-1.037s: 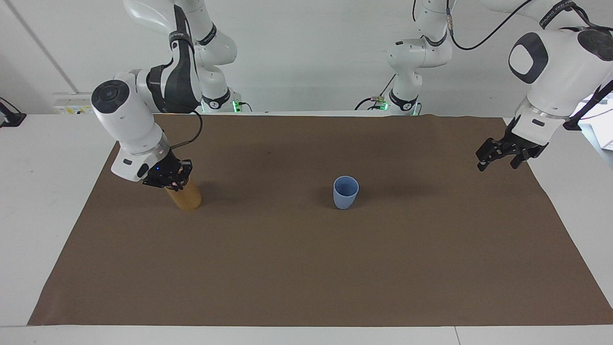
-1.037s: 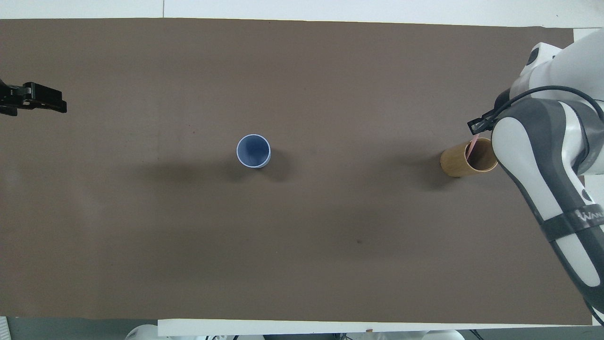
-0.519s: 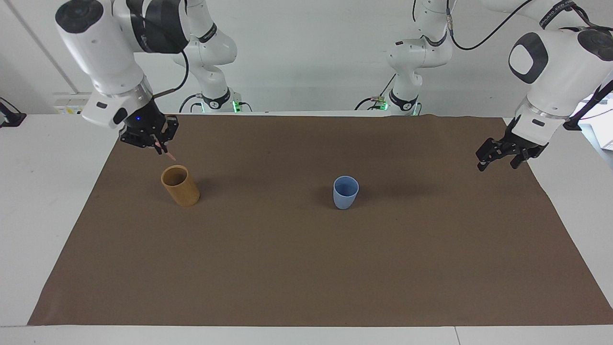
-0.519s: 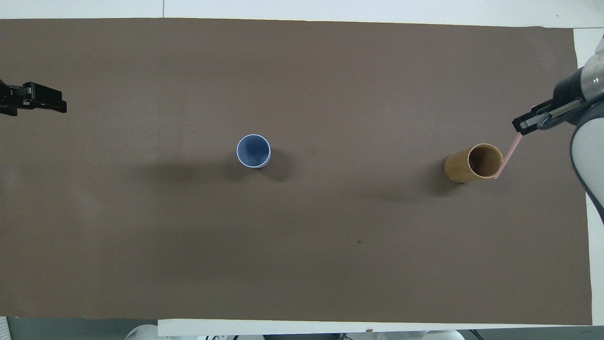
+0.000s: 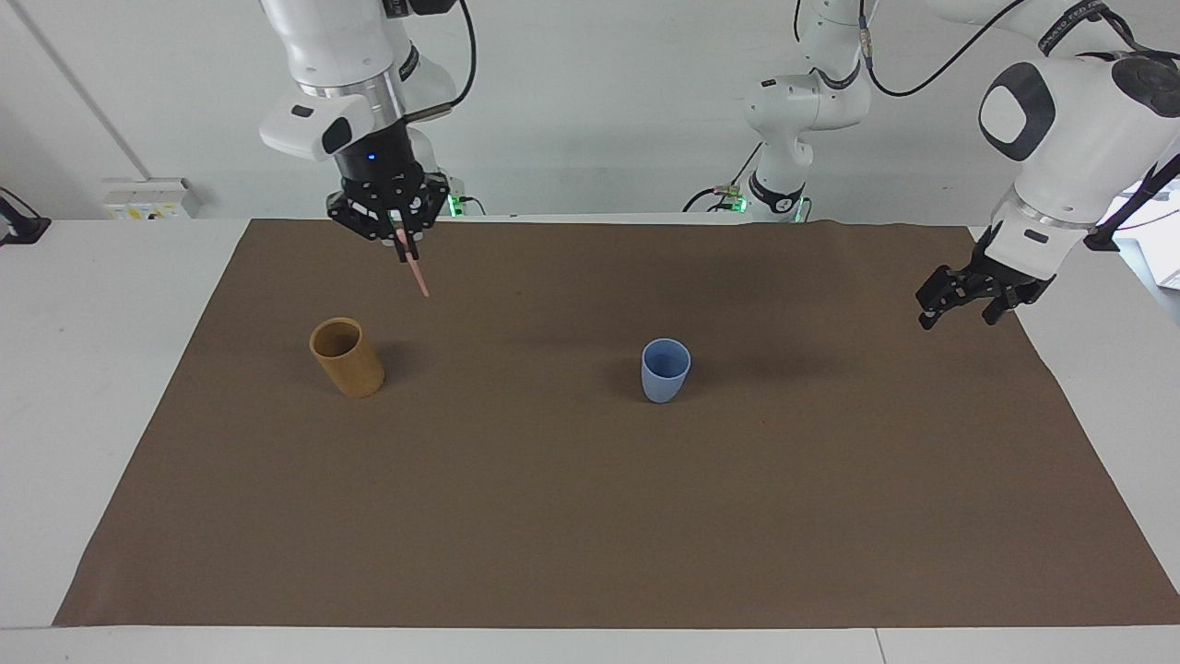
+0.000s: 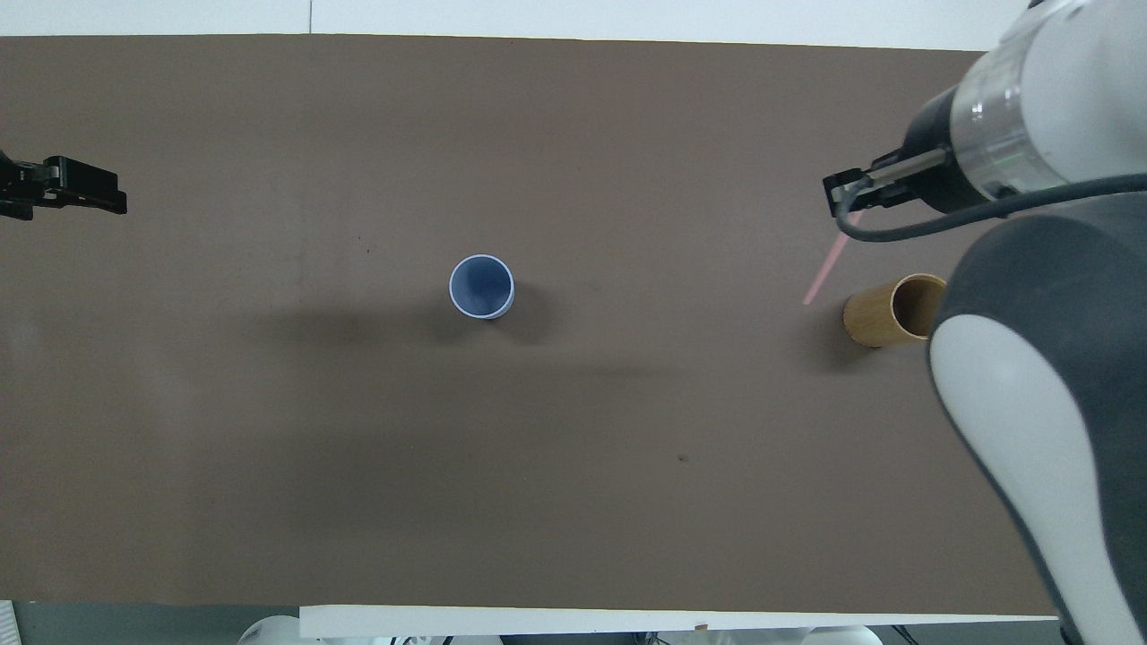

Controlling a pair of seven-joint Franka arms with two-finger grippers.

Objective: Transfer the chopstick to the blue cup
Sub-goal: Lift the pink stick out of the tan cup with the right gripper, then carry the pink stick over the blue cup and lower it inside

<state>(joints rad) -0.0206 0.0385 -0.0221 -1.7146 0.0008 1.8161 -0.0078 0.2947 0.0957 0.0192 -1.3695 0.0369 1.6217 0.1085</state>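
Since 0.5 s ago, the right gripper (image 5: 398, 234) has been carried up and away from the tan holder (image 5: 348, 357), toward the middle of the table. It is now held in the air over the brown mat (image 5: 590, 516), between the holder and the blue cup (image 5: 666, 369) along the table's length, though much closer to the holder. A pale pink chopstick (image 5: 415, 268) is clamped between its closed fingers; only 1 stick can be made out. The chopstick hangs below the gripper at a slant, with its lower tip clear of the mat and clear of the holder.

From overhead, the chopstick (image 6: 824, 269) is seen just beside the rim of the tan holder (image 6: 887, 313), not inside it, and the right gripper (image 6: 849, 193) is seen above it.

The blue cup (image 6: 482, 287) is seen standing upright near the middle of the mat, well apart from the holder.

The left gripper (image 5: 959, 300) is held in the air over the mat's edge at the left arm's end of the table, waiting, with its fingers spread and nothing between them.
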